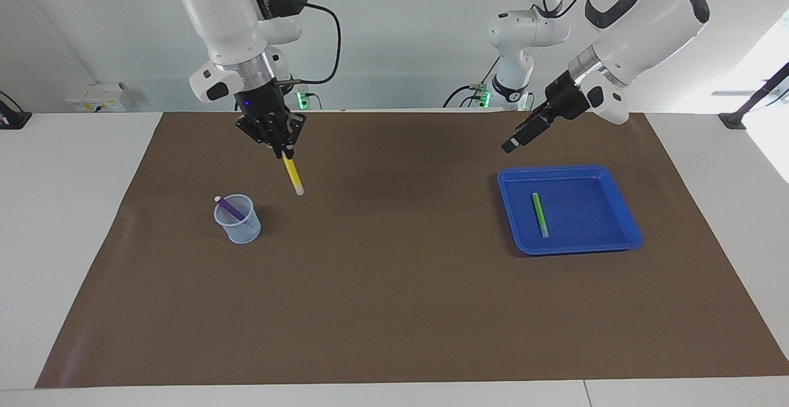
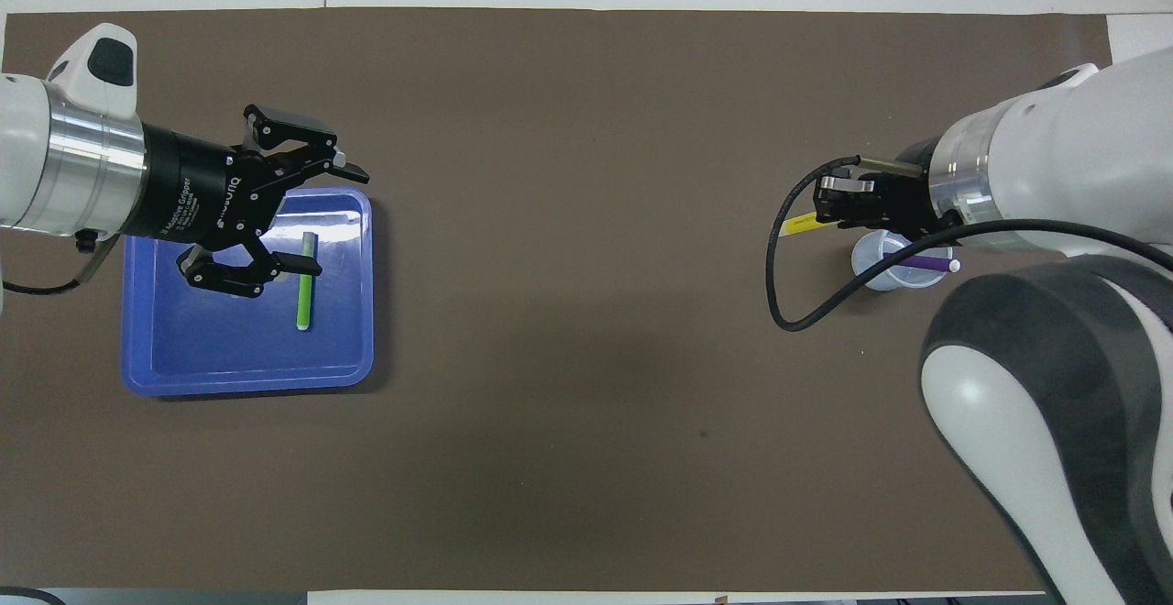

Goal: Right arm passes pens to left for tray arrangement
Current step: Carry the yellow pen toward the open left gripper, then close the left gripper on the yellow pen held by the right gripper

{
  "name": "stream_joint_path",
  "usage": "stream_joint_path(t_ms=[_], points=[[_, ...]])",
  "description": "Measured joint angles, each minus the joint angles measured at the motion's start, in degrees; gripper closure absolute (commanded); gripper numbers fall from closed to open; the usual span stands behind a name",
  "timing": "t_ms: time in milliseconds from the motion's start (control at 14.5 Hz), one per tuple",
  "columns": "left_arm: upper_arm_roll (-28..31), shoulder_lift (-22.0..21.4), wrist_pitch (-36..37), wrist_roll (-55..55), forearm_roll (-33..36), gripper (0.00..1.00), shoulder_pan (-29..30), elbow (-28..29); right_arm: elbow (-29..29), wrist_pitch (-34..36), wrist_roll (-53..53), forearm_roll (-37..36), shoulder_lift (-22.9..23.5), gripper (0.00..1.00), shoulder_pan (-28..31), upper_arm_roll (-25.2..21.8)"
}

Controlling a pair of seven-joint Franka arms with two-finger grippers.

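My right gripper (image 1: 282, 153) (image 2: 825, 206) hangs high over the brown mat beside the pale plastic cup (image 1: 238, 221) (image 2: 882, 261). It is shut on the top of a yellow pen (image 1: 292, 176) (image 2: 805, 225), which slants down with its pale tip lowest. A purple pen (image 1: 230, 208) (image 2: 924, 263) leans in the cup. The blue tray (image 1: 573, 245) (image 2: 247, 380) lies toward the left arm's end, and a green pen (image 1: 540, 214) (image 2: 305, 284) lies flat in it. My left gripper (image 1: 511, 145) (image 2: 334, 217) is open and empty, raised over the tray's edge.
A brown mat (image 1: 394, 283) covers most of the white table. A black cable (image 2: 786, 298) loops from the right wrist above the mat beside the cup. The mat between cup and tray holds nothing.
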State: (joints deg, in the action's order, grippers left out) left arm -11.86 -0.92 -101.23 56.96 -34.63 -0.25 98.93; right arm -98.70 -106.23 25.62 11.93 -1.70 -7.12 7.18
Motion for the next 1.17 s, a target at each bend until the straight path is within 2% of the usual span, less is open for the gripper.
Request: stream_joint_path(t_ms=[207,413,620,896,1034,1171], points=[[0.2,-0.4,-4.0,9.1,-6.7,0.00,0.1,2.1,1.5,-1.4,5.8,11.6,0.4,1.00,0.0,2.2],[0.2,-2.0,-7.5,15.7,-13.4,0.00,0.2,5.7,1.6,-4.8,11.2,17.5,0.8,1.00,-0.1,5.5],[0.2,-4.7,-12.0,23.0,-17.1,0.00,0.2,9.3,1.7,-10.1,17.3,24.8,1.1,1.00,0.0,9.0],[-0.1,-8.0,-19.0,30.1,-18.3,0.00,-1.7,12.9,1.9,-17.6,24.5,26.2,2.0,1.00,-0.1,15.1],[-0.2,-9.2,-20.9,31.0,-18.5,0.00,-3.5,14.2,2.0,-22.4,27.6,26.2,3.1,1.00,-0.1,18.3],[-0.2,-9.9,-21.7,31.9,-18.6,0.00,-5.1,14.7,2.3,-24.3,28.8,26.2,4.0,1.00,-0.1,19.8]])
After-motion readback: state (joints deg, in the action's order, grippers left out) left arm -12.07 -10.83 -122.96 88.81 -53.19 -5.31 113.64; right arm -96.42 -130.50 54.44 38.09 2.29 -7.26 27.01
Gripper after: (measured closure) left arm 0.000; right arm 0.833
